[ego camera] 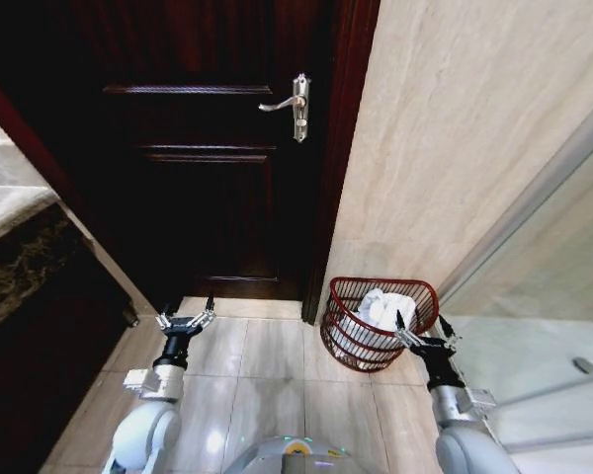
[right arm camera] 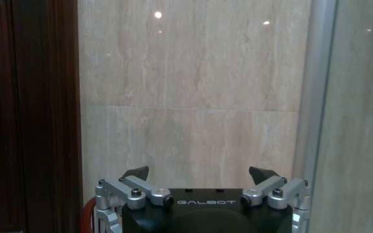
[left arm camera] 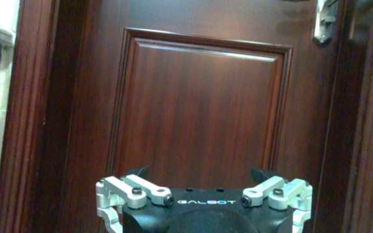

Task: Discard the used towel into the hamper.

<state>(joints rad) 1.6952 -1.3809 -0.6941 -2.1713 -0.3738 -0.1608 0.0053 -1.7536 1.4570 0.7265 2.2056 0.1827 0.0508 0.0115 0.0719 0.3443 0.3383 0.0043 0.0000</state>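
Above the tiled floor [ego camera: 267,365], my left tool [ego camera: 186,318] hung spread and empty; my right tool [ego camera: 422,336] stood spread too, at the hamper's [ego camera: 348,348] rim. A white towel [ego camera: 381,308] lay inside the hamper, beside the dark door [ego camera: 208,148].

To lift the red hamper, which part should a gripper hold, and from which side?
Hold the top rim of the hamper from above, probably at the near edge. It stands upright and open, its wall is openwork rings, and the white towel already lies inside.

Right claw [right arm camera: 199,175] spread wide, facing beige tiled wall [right arm camera: 193,92]; dark door frame [right arm camera: 27,111] alongside, probably hamper [right arm camera: 88,213] rim peeking.
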